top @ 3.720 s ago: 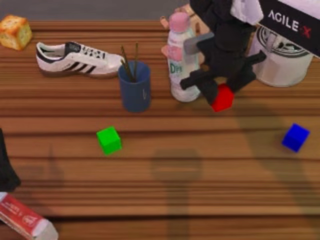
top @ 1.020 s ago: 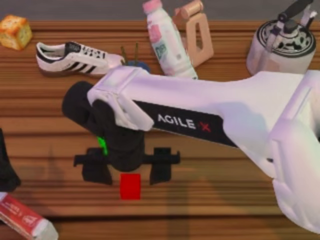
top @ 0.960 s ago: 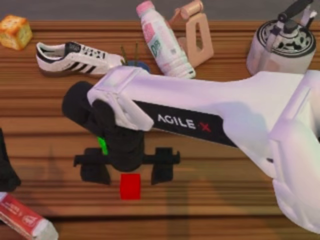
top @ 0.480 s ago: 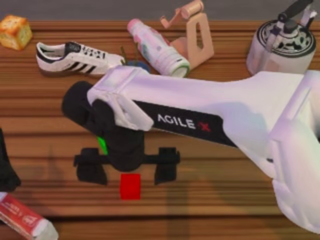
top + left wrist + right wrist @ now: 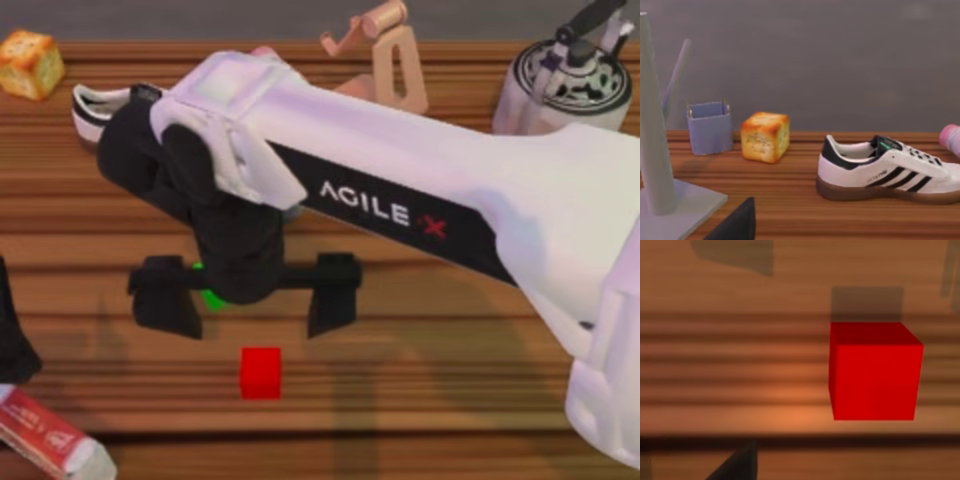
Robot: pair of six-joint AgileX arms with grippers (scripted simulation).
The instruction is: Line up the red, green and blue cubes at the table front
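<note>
The red cube rests on the table near the front edge, left of centre, with nothing touching it. My right gripper hangs open just behind it, one finger on each side and wide apart. In the right wrist view the red cube stands free on the wood, past one dark fingertip. Only a sliver of the green cube shows under the right wrist. The blue cube is hidden by the right arm. My left arm stays parked at the left edge, and its wrist view shows one fingertip.
A white sneaker and an orange-tan block sit at the back left. A pink stand and a kettle are at the back right. A red-and-white carton lies at the front left corner.
The right arm brought the red cube from the back to the front and let it go. Since then the gripper has opened wider and drawn back. The pink bottle toppled leftward.
</note>
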